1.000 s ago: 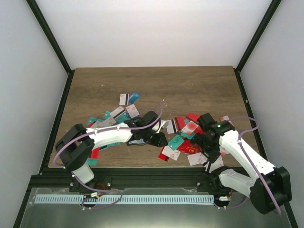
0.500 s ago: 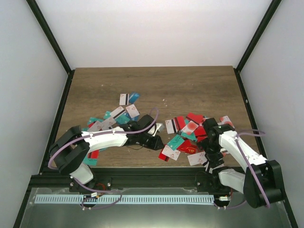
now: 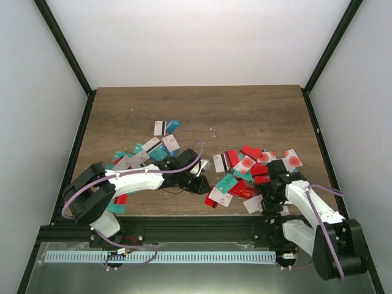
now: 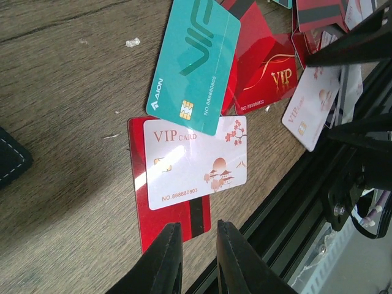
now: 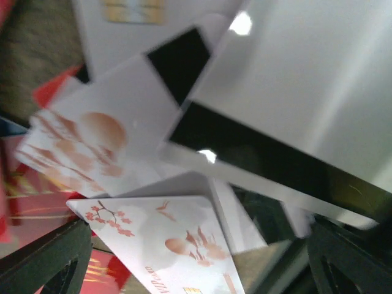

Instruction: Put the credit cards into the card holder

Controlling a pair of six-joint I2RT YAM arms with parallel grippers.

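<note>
1. The cards (image 3: pixel 242 165) lie spread on the desk (image 3: pixel 245 110) in two loose groups, one left and one right of the middle. As far as I can see, none of them is in the holder.
2. Of the holder (image 4: pixel 11 156) only a black stitched corner shows, at the left edge of the left wrist view. It lies flat on the desk, apart from the cards there. In the top view I cannot find it; probably the left arm covers it.
3. The left claw (image 4: pixel 198 228) hangs over a white card (image 4: pixel 193 160). This card lies on a red card (image 4: pixel 174 214) and under the end of a teal card (image 4: pixel 196 61), near the front edge of the desk. The jaws stand only a little apart, and nothing is between them.
4. The right claw (image 5: pixel 199 233) is released, with the jaws wide. It is very low over some overlapping white cards of the right group and grasps nothing. This view is blurred.
5. I judge that the step in hand is to pick up a card; the putting in has not begun.
6. The next move calls for a grip on a thin edge. A card lying flat gives little to catch, so a raised or overlapping edge is the better place. After that, the holder must be opened and kept steady.
</note>
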